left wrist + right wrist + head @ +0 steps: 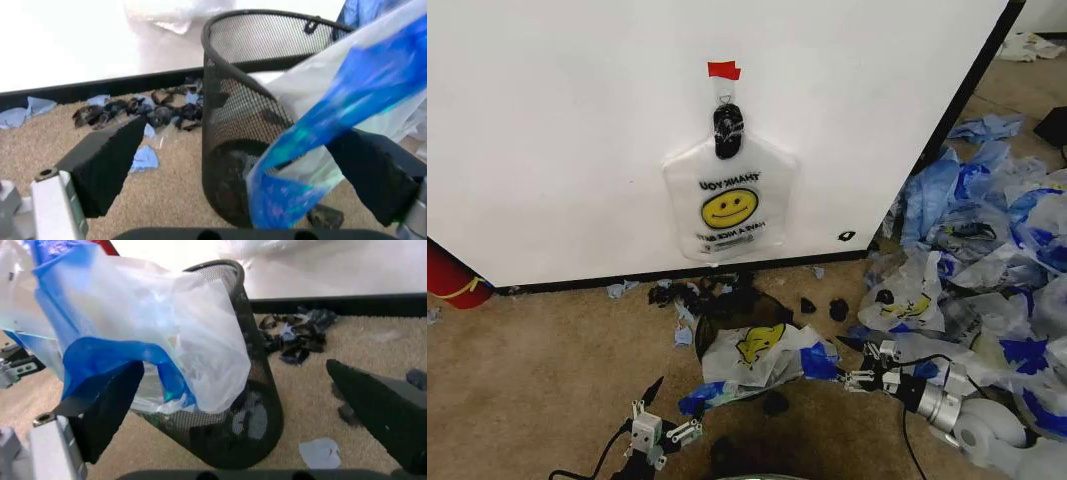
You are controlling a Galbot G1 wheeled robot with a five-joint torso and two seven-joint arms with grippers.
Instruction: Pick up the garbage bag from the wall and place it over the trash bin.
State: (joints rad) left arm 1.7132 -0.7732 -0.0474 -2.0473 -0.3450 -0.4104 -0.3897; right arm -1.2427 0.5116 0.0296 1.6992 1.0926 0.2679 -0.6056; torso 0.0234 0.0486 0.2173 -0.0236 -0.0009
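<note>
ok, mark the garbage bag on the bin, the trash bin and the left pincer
garbage bag (762, 345): head view, on its yellow smiley print.
trash bin (230, 112): left wrist view, on the mesh side wall.
left pincer (665, 432): head view, midway between its open fingertips.

The right gripper (233, 390) hangs with its two dark fingers spread wide apart, nothing held between them. In the gap just ahead stands the trash bin (250, 410), black wire mesh, leaning a little on the tan carpet (373, 345). The garbage bag (153, 325), thin white plastic with blue bands, is draped over the bin's rim on the side of one finger (107, 410), its blue edge drooping right against that finger's tip. Beyond the bin, dark and blue scraps (297, 335) lie by the wall's black baseboard (347, 304). One pale blue scrap (320, 452) lies near the other finger.
</note>
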